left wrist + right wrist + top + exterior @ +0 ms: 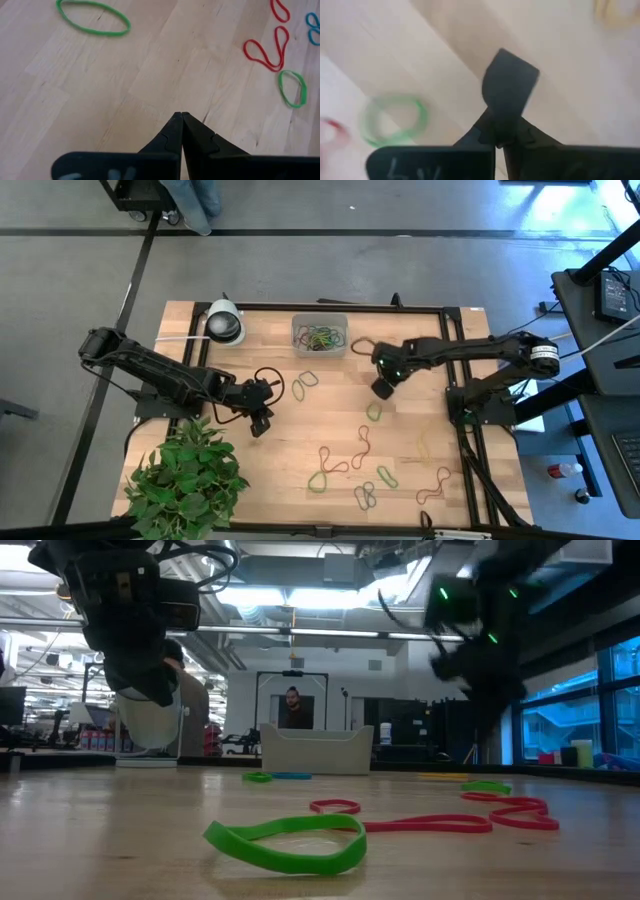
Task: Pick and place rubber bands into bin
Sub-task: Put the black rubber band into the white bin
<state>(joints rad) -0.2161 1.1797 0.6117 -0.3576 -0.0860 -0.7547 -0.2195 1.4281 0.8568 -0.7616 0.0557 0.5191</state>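
A floppy green rubber band [287,843] lies nearest; others litter the wooden table [420,430]. The right gripper [383,387], fingers pinched shut and apparently empty, may miss bands. Translucent bin [319,336] sits behind.

You see the clear bin [320,336] upper centre holding rubber bands [321,337]; more loops lie scattered lower right.
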